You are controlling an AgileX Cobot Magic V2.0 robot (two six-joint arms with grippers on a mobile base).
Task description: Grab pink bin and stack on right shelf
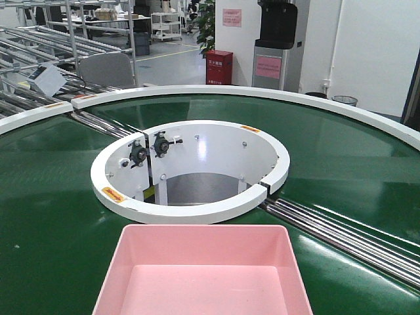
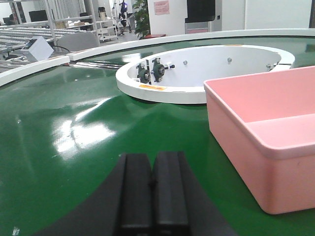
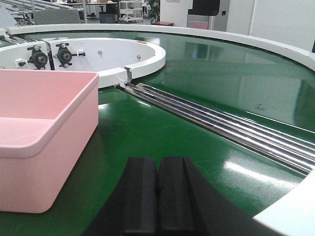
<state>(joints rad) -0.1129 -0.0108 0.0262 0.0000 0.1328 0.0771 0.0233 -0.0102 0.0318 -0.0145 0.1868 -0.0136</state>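
Note:
The pink bin (image 1: 203,272) rests empty on the green conveyor belt (image 1: 59,197) at the near centre of the front view. In the left wrist view the pink bin (image 2: 268,130) lies to the right of my left gripper (image 2: 153,158), which is shut with nothing held and hovers low over the belt. In the right wrist view the pink bin (image 3: 42,135) lies to the left of my right gripper (image 3: 158,162), also shut and empty. Neither gripper touches the bin. The right shelf is out of view.
A white ring (image 1: 190,170) with bearing mounts sits at the belt's centre behind the bin. Steel rollers (image 3: 221,123) cross the belt on the right. A white outer rim (image 1: 354,111) borders the conveyor. Roller racks (image 1: 39,46) stand at far left.

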